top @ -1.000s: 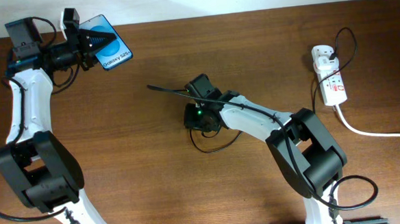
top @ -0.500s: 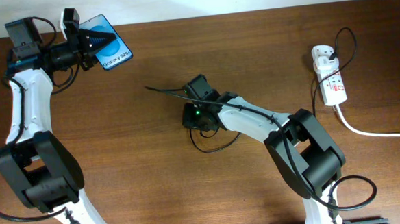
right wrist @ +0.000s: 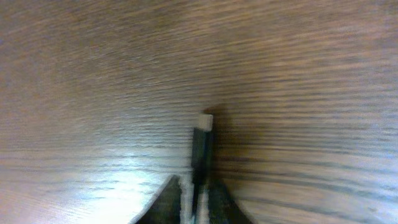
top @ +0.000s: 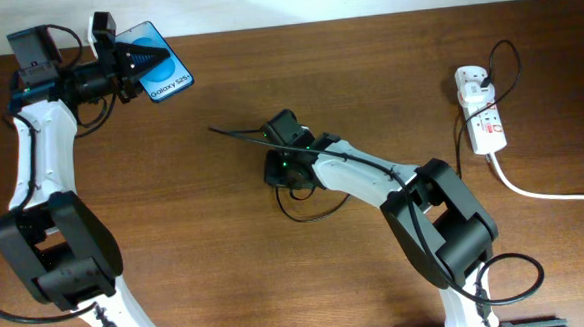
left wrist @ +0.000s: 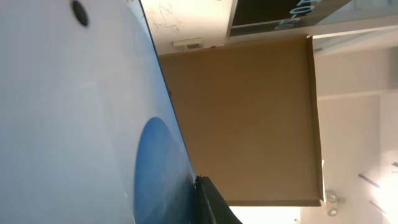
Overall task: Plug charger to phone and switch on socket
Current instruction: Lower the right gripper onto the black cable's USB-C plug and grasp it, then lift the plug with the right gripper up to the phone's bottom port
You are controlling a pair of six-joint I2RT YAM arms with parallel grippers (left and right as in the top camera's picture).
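Observation:
The phone (top: 160, 65), blue screen with dark "Galaxy S25" text, is tilted at the far left, gripped by my left gripper (top: 136, 59), which is shut on it. In the left wrist view its blue screen (left wrist: 93, 124) fills the left side. My right gripper (top: 271, 140) at the table's middle is shut on the charger's connector end. In the right wrist view the connector tip (right wrist: 203, 134) pokes out between the fingers (right wrist: 198, 193), just above the wood. The white socket (top: 482, 113) lies far right.
The socket's thick white cord (top: 544, 192) runs off the right edge. A thin black cable (top: 507, 57) loops by the socket's top. The table's far edge meets a white wall behind the phone.
My right gripper has shifted slightly left with the charger's connector. The left arm and phone have not moved.

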